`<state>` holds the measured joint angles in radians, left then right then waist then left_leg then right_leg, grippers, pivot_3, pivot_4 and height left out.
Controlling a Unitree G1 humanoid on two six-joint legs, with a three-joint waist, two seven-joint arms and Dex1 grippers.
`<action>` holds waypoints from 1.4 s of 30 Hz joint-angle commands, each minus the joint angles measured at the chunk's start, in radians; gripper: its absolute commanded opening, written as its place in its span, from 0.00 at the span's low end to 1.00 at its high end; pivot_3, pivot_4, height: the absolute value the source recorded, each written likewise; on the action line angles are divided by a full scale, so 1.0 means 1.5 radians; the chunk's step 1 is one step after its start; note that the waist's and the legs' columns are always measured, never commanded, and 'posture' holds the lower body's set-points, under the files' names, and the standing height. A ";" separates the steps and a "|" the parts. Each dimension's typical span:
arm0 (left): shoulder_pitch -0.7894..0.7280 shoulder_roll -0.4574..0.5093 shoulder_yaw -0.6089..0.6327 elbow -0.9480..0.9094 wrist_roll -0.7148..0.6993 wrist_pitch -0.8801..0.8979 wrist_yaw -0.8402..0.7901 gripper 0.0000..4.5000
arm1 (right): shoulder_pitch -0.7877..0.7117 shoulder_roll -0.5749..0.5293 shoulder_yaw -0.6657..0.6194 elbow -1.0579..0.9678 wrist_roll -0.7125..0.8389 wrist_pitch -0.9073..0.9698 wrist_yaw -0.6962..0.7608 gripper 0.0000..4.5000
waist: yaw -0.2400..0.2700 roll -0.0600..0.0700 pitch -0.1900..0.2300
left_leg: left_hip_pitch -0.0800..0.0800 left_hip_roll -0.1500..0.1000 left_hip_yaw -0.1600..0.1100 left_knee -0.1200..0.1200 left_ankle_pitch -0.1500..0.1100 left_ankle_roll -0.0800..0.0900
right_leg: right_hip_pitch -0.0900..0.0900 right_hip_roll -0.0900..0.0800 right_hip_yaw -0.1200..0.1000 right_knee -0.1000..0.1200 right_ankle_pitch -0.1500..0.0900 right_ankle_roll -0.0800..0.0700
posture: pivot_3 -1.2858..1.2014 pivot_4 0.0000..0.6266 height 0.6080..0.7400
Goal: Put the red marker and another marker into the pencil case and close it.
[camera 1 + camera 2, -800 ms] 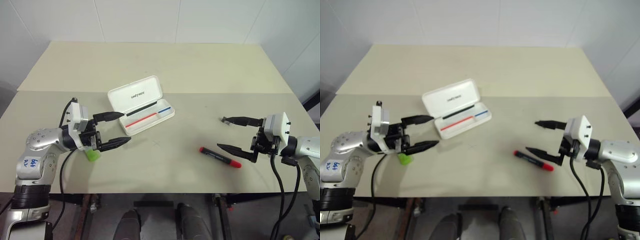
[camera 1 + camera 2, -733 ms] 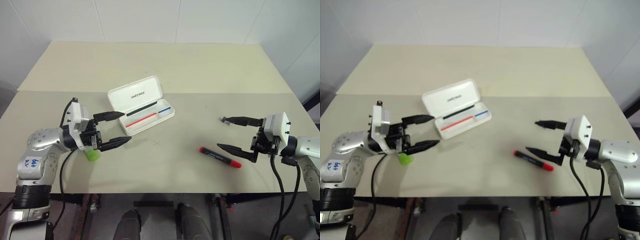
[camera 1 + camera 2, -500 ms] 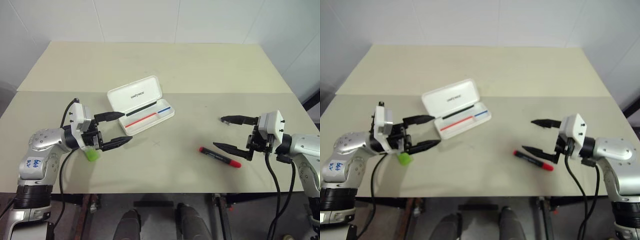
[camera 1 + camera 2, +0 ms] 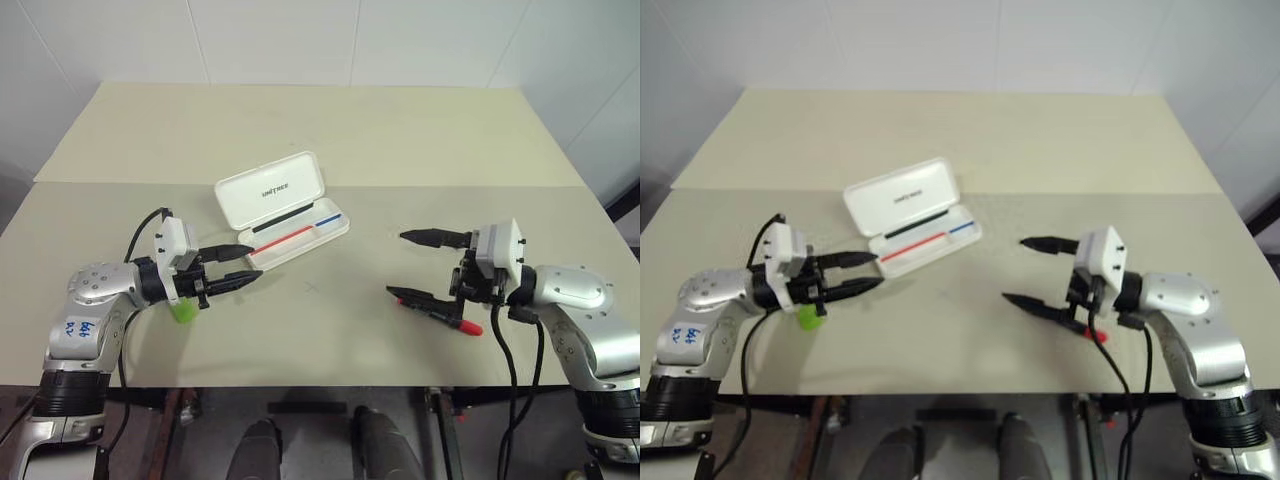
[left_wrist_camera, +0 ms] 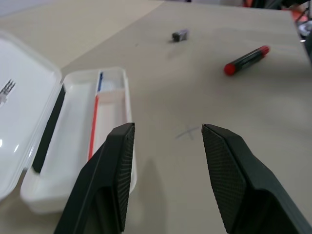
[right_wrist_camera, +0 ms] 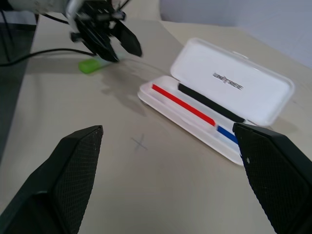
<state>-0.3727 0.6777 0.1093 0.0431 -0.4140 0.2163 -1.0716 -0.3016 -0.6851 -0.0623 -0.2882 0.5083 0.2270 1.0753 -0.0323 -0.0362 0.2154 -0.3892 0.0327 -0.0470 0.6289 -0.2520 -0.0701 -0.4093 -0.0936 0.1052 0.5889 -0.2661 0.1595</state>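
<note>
Both arms have swung inward: right gripper [image 4: 418,267] now has only its near finger above the red marker [image 4: 437,310], jaws spread wide and empty; left gripper [image 4: 246,263], half-parted and empty, has drawn near the pencil case [image 4: 284,207], which lies open mid-table. Green marker [image 4: 184,310] lies beneath the left wrist. Recommendation: lower the right gripper squarely across the barrel before closing.

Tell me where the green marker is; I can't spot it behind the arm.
In the left eye view the green marker lies on the table's left side, just below the left gripper and short of the open pencil case.
</note>
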 commanded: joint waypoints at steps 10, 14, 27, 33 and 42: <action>-0.117 -0.073 -0.101 0.092 0.124 -0.007 0.085 0.49 | -0.017 0.060 0.023 -0.070 0.001 -0.008 -0.055 1.00 | 0.000 0.000 0.000 | 0.000 0.000 0.000 0.000 0.000 0.000 | 0.000 0.000 0.000 0.000 0.004 0.007 | 0.52 0.24 1.00; -0.118 -0.062 -0.114 0.082 0.120 0.004 0.054 0.49 | -0.017 0.076 0.035 -0.072 -0.010 -0.015 -0.071 1.00 | -0.001 0.000 0.000 | 0.000 0.000 0.000 -0.001 0.000 0.000 | -0.001 0.000 0.000 0.000 0.004 0.007 | 0.52 0.24 1.00; -0.164 -0.024 -0.160 0.119 0.186 0.052 0.047 0.49 | -0.030 0.117 0.048 -0.078 -0.033 -0.040 -0.111 1.00 | 0.001 0.000 0.000 | 0.000 0.000 0.000 0.000 0.000 0.000 | -0.001 0.000 0.000 0.001 0.003 0.006 | 0.52 0.24 1.00; -0.215 -0.032 -0.192 0.101 0.194 0.121 0.028 0.49 | -0.033 0.121 0.050 -0.082 -0.037 -0.047 -0.123 1.00 | 0.001 0.000 0.000 | -0.001 0.000 0.000 -0.001 0.000 0.000 | -0.001 0.000 0.000 0.000 0.004 0.007 | 0.52 0.24 1.00; -0.239 -0.016 -0.235 0.069 0.211 0.173 -0.016 0.45 | -0.046 0.118 0.045 -0.076 -0.034 -0.054 -0.123 1.00 | 0.000 0.000 0.000 | -0.001 0.000 0.000 -0.001 0.000 0.000 | -0.001 0.000 0.000 0.001 0.004 0.007 | 0.52 0.24 1.00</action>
<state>-0.7042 0.6427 -0.2457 0.1895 -0.1010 0.4649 -1.0823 -0.3517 -0.5073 0.0269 -0.3655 0.4435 0.1716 0.8955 -0.0324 -0.0363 0.2154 -0.3901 0.0326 -0.0473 0.6277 -0.2520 -0.0701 -0.4105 -0.0931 0.1050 0.5897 -0.2608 0.1700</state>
